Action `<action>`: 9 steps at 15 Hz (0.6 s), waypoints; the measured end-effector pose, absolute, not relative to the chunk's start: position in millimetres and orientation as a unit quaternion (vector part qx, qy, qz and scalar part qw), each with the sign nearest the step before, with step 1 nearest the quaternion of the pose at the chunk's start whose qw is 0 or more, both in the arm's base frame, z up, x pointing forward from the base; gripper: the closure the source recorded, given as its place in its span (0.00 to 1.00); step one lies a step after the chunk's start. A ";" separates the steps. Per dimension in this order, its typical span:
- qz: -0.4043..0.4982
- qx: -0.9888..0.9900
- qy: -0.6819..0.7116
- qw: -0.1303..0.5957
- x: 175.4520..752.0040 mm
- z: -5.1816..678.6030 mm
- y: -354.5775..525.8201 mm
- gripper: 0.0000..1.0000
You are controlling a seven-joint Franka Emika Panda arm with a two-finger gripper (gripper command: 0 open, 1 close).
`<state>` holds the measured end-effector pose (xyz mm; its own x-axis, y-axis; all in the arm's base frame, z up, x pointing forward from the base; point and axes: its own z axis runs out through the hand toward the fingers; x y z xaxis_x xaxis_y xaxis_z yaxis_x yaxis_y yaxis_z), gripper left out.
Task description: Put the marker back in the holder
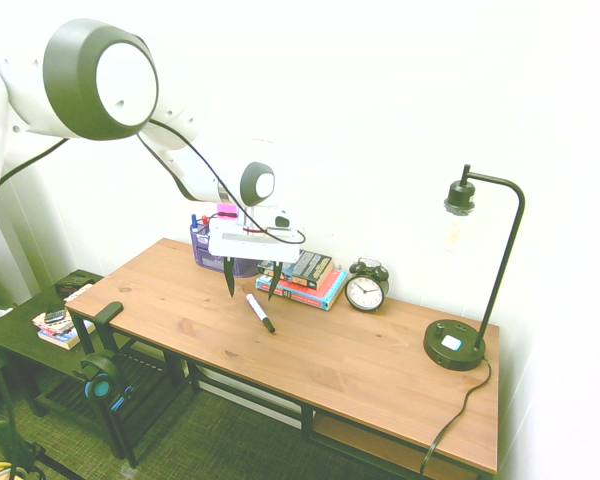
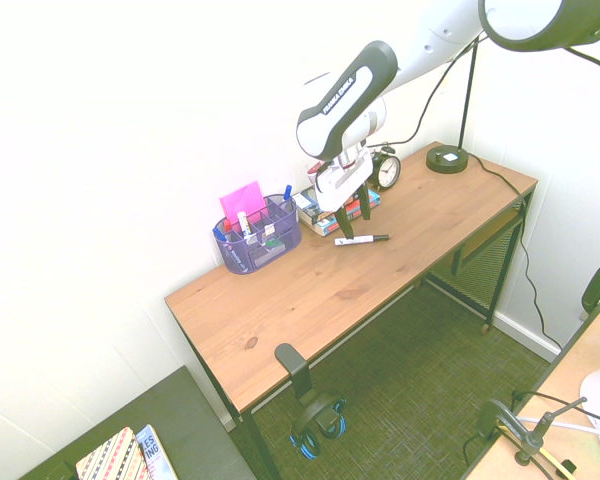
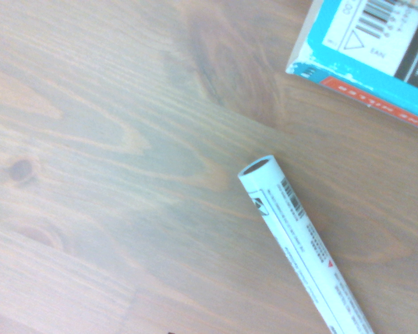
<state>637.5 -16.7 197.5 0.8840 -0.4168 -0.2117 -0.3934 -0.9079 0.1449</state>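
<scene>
The room is very bright and washed out, the white wall (image 1: 380,120) blown almost featureless in both wide views, with a greenish cast creeping into the corners and straight lines bowing toward the edges. Shadows on the wooden desk (image 1: 360,370) are faint and soft. Up close, the wrist view is pale and slightly soft, the marker (image 3: 303,243) print just legible.

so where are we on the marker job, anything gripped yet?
Nothing done or gripped yet. The marker lies flat on the desk in front of the books. The open gripper hangs just above it. Left: grasp it, carry it to the purple holder, drop it in.
</scene>
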 end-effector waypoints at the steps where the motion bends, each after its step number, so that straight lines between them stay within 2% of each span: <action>1: -0.123 0.971 -0.197 0.050 641.6 189.7 -17.7 0.00; 5: -0.135 0.974 -0.174 0.054 649.8 164.8 -22.5 0.00; 6: -0.135 0.975 -0.169 0.054 650.4 161.7 -23.4 1.00; 9: -0.124 0.978 -0.156 0.055 653.1 160.7 -20.8 1.00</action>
